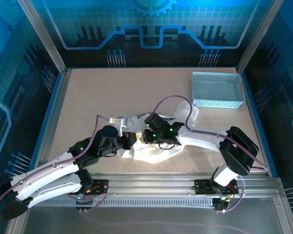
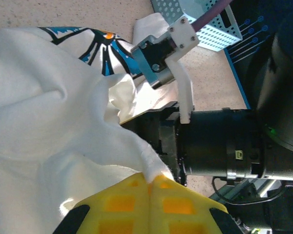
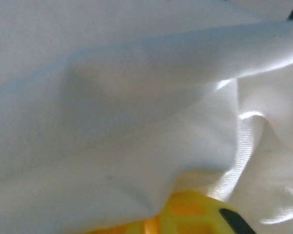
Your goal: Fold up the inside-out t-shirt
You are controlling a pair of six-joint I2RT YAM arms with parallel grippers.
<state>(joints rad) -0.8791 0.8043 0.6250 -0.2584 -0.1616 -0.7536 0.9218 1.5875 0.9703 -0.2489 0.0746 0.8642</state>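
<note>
Left gripper (image 1: 128, 144): the jaws are pressed together and pinch a fold of the white soft cloth t-shirt (image 1: 156, 153). In the left wrist view the yellow pads of the left gripper (image 2: 151, 179) meet tip to tip, with a hemmed edge of the t-shirt (image 2: 49, 122) caught between them. From the jaws the cloth spreads ahead and to the left in loose folds. The blue-and-dark printed logo (image 2: 105, 46) lies beyond the jaws at the far edge of the cloth.

The shirt is crumpled on the tan speckled bench (image 1: 112, 92), bunched between the two sets of jaws.

Right gripper (image 1: 147, 137): it sits close beside the left jaws with its jaws closed. In its own view the right gripper (image 3: 185, 214) has the t-shirt (image 3: 136, 97) gathered at the tips and draped over them.

The light blue-grey perforated plastic basket (image 1: 217, 90) stands well beyond and to the right of both jaws, near a shirt corner.
</note>
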